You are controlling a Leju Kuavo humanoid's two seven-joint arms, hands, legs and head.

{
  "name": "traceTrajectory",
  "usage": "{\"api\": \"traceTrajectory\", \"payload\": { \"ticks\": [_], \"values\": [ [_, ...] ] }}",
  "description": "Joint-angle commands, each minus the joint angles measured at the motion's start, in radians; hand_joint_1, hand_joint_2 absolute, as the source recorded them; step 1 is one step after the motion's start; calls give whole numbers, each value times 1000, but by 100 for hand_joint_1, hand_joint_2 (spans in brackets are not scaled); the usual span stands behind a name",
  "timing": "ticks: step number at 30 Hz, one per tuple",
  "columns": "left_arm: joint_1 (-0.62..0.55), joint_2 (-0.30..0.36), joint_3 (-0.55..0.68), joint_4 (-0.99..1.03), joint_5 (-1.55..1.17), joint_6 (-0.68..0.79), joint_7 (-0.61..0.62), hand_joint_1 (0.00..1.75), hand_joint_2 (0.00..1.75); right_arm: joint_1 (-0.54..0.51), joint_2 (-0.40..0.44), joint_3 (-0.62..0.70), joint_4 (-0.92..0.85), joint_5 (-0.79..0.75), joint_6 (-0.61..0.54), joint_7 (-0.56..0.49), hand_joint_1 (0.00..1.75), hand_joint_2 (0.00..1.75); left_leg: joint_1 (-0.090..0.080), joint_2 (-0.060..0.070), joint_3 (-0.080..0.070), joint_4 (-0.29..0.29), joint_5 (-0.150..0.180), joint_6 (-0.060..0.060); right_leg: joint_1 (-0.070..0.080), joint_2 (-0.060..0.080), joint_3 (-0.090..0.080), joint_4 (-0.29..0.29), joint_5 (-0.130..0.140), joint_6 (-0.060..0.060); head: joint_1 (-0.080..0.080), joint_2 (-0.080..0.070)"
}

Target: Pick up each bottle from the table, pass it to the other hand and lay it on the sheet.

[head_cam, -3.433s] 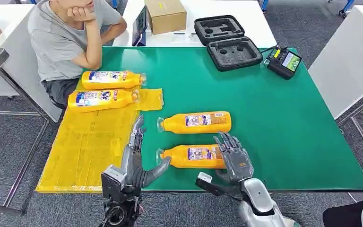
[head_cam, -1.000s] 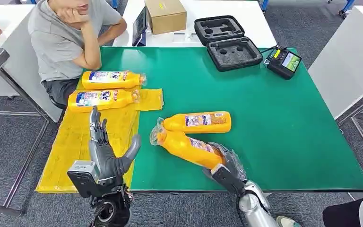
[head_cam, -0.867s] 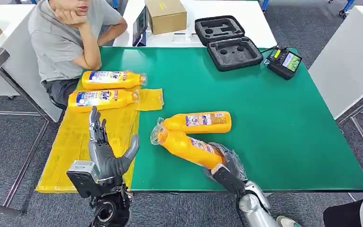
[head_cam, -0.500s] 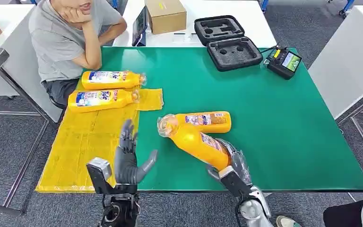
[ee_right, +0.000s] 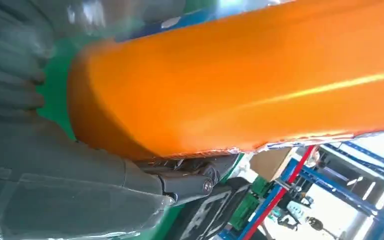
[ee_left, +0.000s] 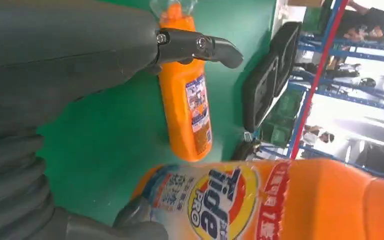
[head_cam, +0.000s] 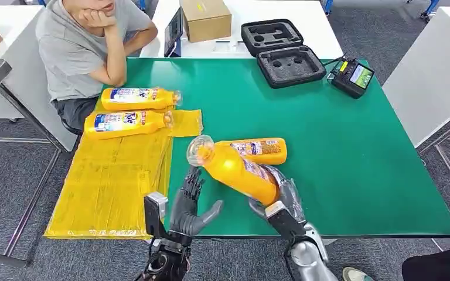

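Dark grey fingers and thick grey thumb seen on left hand (head_cam: 190, 202); right hand (head_cam: 281, 196) likewise, on a silver forearm. Small screws visible at fingers (ee_left: 180, 42).

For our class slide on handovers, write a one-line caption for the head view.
Right hand lifts an orange bottle toward the open left hand above the green table.

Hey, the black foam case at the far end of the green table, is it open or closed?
Open. The case lies with its lid folded back flat, and the foam cutouts of both halves face up.
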Motion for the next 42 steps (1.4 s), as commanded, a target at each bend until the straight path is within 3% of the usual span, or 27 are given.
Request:
{"api": "traceTrajectory", "payload": {
  "ticks": [1,18,27,42],
  "values": [
    [-59,34,-35,79,15,-24,16,0,175,-79,9,47,122,-7,2,0,175,175,1,2,6,-2,-2,-2,0,4,5,-2,-1,-2,0,0],
    [-66,19,-50,52,3,-1,-5,0,175,-126,29,90,222,-28,1,0,175,175,0,1,3,-1,-1,-1,0,2,2,-1,0,-1,0,0],
    [-58,-33,-19,-40,-170,150,-14,0,175,-171,43,156,300,-70,-27,0,175,175,1,3,4,0,-2,-2,1,4,4,0,-1,-2,0,0],
    [-75,-52,-31,-35,-190,160,-14,0,175,-190,44,164,327,-84,-25,0,175,175,0,0,4,0,-1,-1,0,2,3,0,-1,-1,0,0]
  ]
}}
